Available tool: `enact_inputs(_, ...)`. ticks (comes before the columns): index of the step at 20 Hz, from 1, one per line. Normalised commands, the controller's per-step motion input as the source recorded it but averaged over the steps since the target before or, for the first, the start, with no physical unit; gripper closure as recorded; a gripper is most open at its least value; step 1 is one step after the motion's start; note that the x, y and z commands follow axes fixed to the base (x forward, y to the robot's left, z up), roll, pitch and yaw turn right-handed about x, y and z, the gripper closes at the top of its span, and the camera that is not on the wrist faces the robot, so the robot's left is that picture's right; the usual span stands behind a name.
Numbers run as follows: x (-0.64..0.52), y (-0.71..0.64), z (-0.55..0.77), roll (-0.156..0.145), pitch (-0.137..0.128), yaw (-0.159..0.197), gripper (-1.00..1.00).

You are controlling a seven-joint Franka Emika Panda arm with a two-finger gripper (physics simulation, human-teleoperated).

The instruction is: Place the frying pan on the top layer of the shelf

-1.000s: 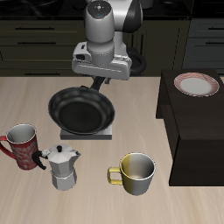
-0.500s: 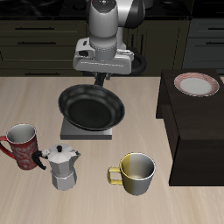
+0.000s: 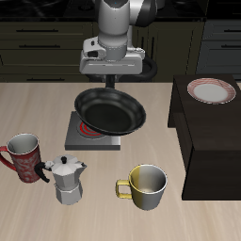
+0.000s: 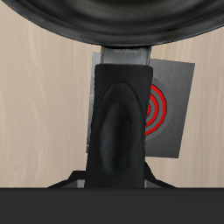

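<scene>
The frying pan (image 3: pixel 111 110) is shown lifted clear of the desk (image 3: pixel 188 221), carried by its long black handle (image 4: pixel 121 122), which is clamped between the jaws of the hand (image 3: pixel 110 83); the jaws are closed tight against the handle. The pan's bowl is tilted slightly and hangs above the grey square plate (image 3: pixel 100 131), whose red rings (image 4: pixel 161 108) are partly visible beneath the pan's rim in both views. The shelf (image 3: pixel 209 141), a large dark unit, stands at the side of the desk, well apart from the pan, and a pink-rimmed plate (image 3: pixel 212 90) lies on its flat top. Nearer the desk's front edge, a red patterned mug (image 3: pixel 24 157), a metal coffee pot (image 3: pixel 66 179) and a yellow-lined metal mug (image 3: pixel 146 186) are seen standing upright; the coffee pot is just beside the red mug. In the wrist view, the handle fills the centre and the pan's black bowl (image 4: pixel 114 22) extends past the frame.
</scene>
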Motion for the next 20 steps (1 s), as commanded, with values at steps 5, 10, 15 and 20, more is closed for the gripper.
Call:
enact_inputs(5, 0.05, -0.04, 0.07, -0.019, -0.028, 0.115, 1.0)
enact_inputs(10, 0.12, -0.09, 0.11, -0.022, -0.021, 0.048, 1.0)
enact_inputs(15, 0.08, 0.0, -0.03, -0.014, -0.01, 0.07, 1.0)
enact_inputs(20, 0.07, 0.02, 0.02, -0.01, -0.007, 0.046, 1.0)
